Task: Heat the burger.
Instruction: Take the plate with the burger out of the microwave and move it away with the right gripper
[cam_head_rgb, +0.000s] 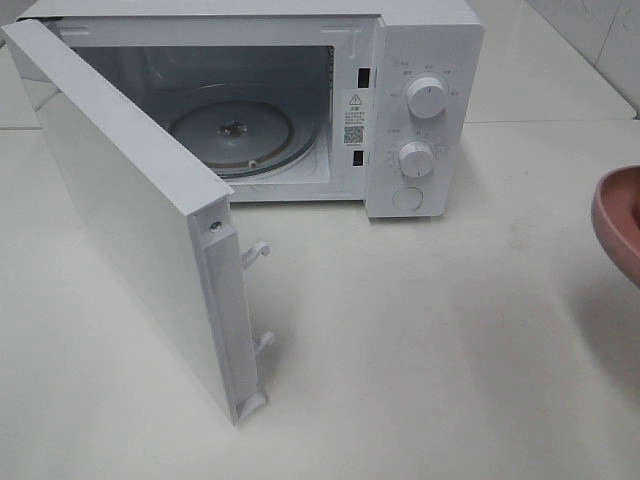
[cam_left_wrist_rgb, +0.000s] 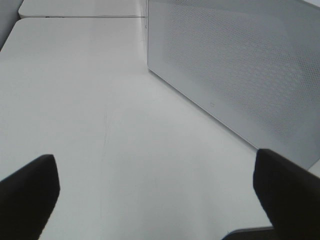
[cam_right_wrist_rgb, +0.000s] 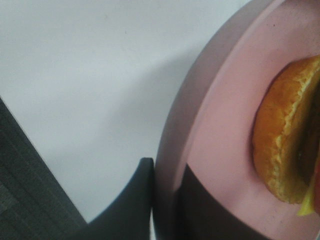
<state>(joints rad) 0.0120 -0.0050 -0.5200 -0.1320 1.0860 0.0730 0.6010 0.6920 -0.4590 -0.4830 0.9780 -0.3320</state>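
1. On the pink plate (cam_right_wrist_rgb: 225, 145) sits the burger (cam_right_wrist_rgb: 282, 145), near the rim, seen edge-on in the right wrist view; only part shows, so its long axis can't be judged
2. Right end effector (cam_right_wrist_rgb: 167, 205) is clenched on the plate's rim, one finger either side of it
3. From above, the plate pokes in at the right edge, lifted off the bench (cam_head_rgb: 420, 340)
4. Left end effector (cam_left_wrist_rgb: 155, 200) hangs released over the bench beside the microwave (cam_head_rgb: 420, 110), whose door (cam_head_rgb: 130, 210) stands wide

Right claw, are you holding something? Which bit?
Yes. The right claw pinches the pink plate by its rim, with the burger lying on it. The left claw is open and holds nothing.
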